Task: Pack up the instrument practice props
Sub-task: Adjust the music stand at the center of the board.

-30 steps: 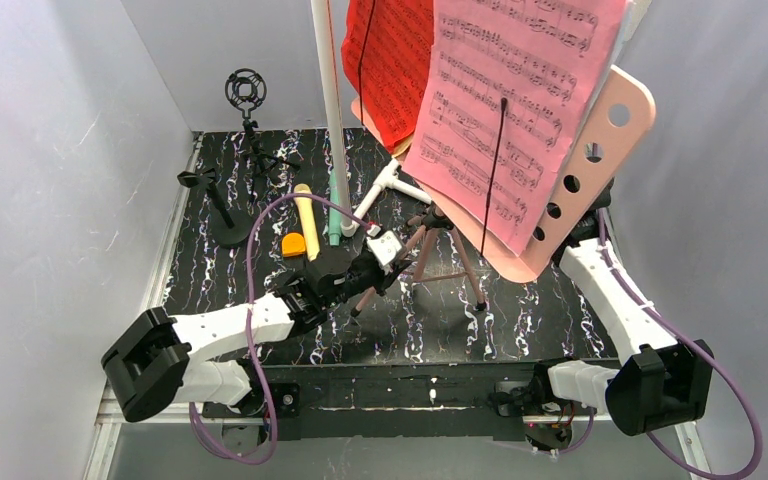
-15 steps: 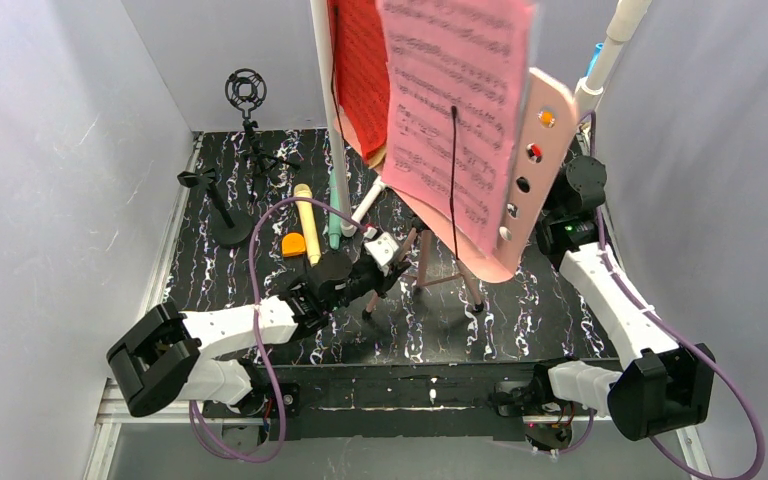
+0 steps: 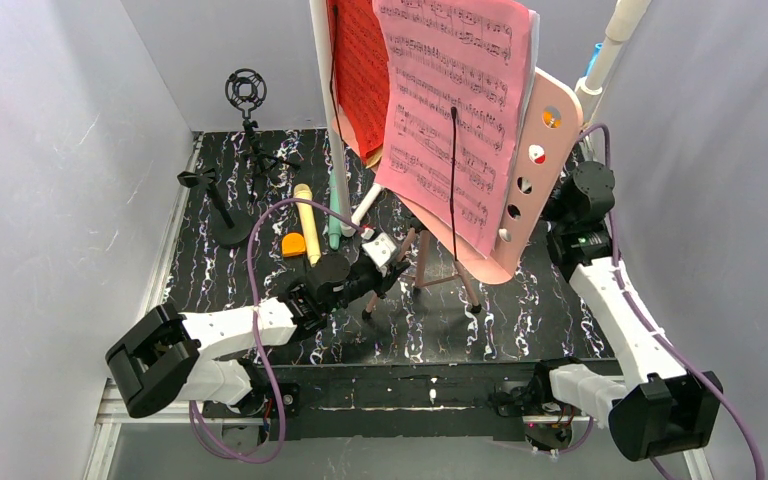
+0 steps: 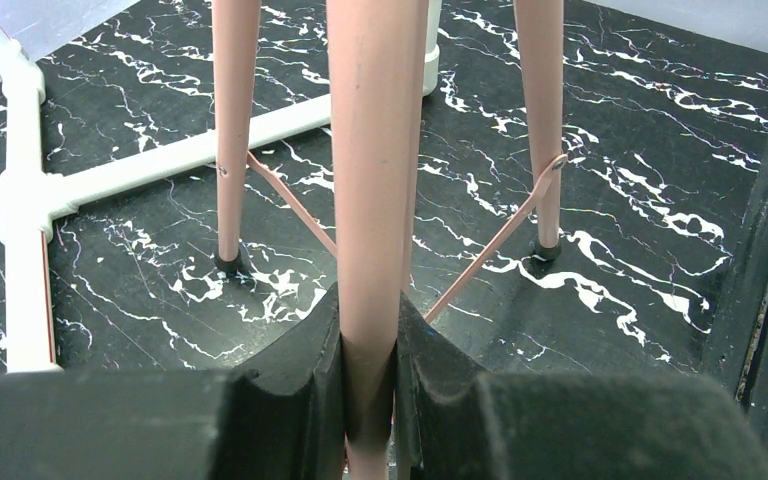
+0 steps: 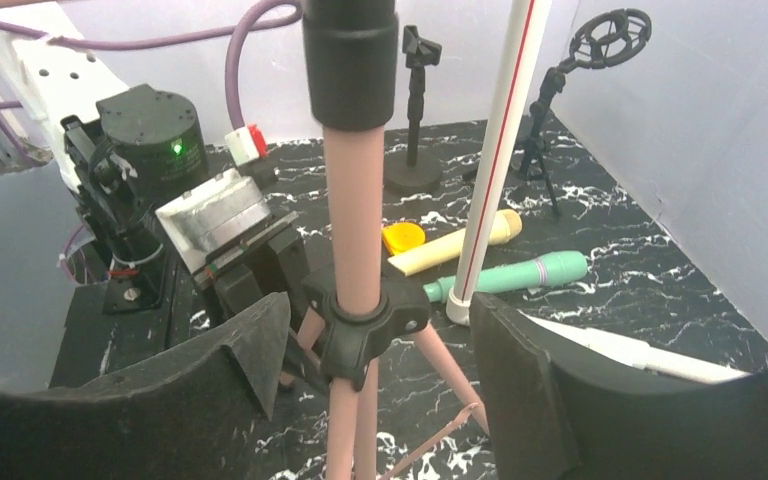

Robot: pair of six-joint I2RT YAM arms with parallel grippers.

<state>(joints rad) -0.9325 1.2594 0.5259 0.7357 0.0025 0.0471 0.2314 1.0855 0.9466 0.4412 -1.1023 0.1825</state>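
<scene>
Altogether two microphones [image 5: 460, 243], one music stand [image 3: 545, 150] — three legs [image 4: 230, 130]

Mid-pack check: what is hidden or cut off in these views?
Top view: pink sheet music and red folder run off the top edge.
Top view: the stand's pink desk hides the right gripper.
Left wrist view: left gripper covers the foot of the tripod leg it holds.
</scene>
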